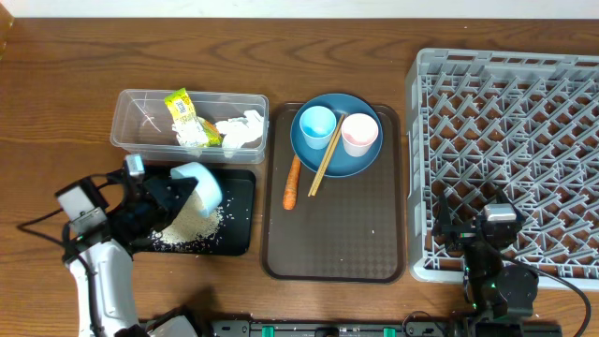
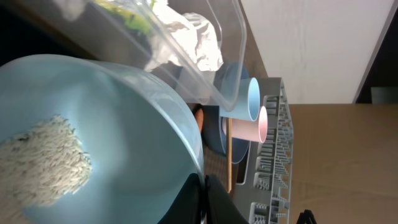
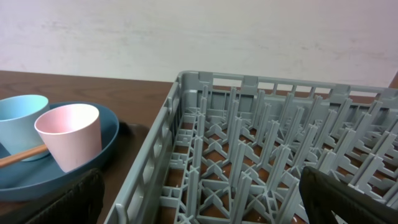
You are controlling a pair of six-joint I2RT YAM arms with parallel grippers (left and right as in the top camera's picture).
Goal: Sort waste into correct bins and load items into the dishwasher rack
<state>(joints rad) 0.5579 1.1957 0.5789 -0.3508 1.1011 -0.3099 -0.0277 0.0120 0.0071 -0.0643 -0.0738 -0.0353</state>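
Step in hand, by my reading: tipping rice (image 1: 192,227) out of bowl (image 1: 198,181) into black tray (image 1: 241,201).

Overhead: left pincer (image 1: 167,192) pinches rim of tilted bowl above black tray, rice heaped below. Carrot (image 1: 292,183) lies on brown tray (image 1: 337,239), well apart.

Left wrist: rice patch clings inside bowl. Next move likely needs steeper tilt or shake.

Right wrist: right pincer (image 3: 199,196) spread, empty, just before rack (image 3: 249,124).

No text, brand or number is legible anywhere. The yellow-green snack wrapper (image 1: 183,112) inside the clear tub (image 1: 126,140) carries some print, too small and blurred to read
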